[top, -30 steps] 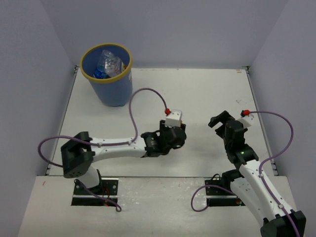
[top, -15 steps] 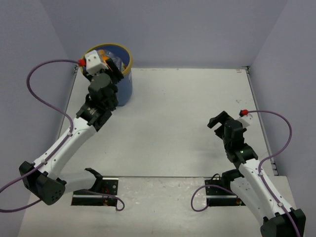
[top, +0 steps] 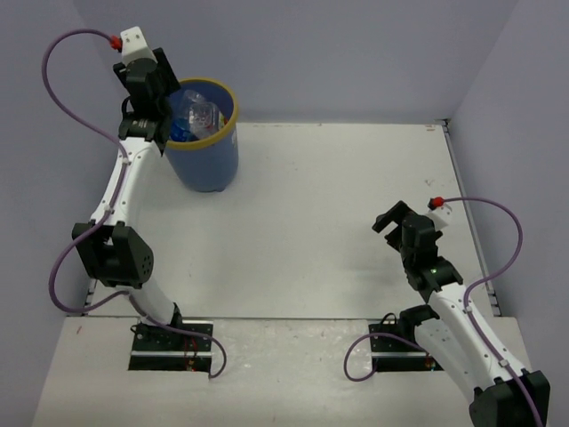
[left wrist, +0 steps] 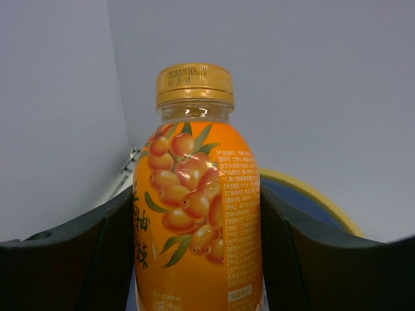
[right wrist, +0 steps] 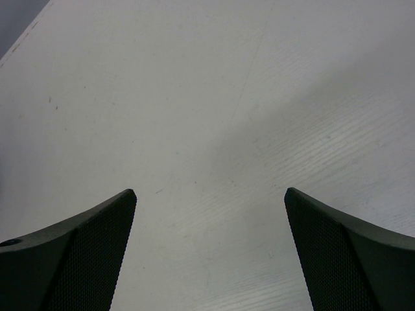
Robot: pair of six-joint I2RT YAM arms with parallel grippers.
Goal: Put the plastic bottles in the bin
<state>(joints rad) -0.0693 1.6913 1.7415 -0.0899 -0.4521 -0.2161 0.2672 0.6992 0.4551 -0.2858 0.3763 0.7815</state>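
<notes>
My left gripper is raised at the left rim of the bin, a round blue bucket with a yellow rim. In the left wrist view the gripper is shut on a stubby orange bottle with a gold cap, held upright. The bin's yellow rim shows behind it on the right. The gripper hides this bottle in the top view. Several plastic bottles lie inside the bin. My right gripper is open and empty, low over the bare table.
Grey walls close in the white table at the back and on both sides. The bin stands in the far left corner, close to the left wall. The left arm's purple cable loops up by that wall.
My left arm has swung from the table's middle to the bin at the far left, carrying the orange bottle, and risen beside the bin's left rim. The right arm has barely moved.
</notes>
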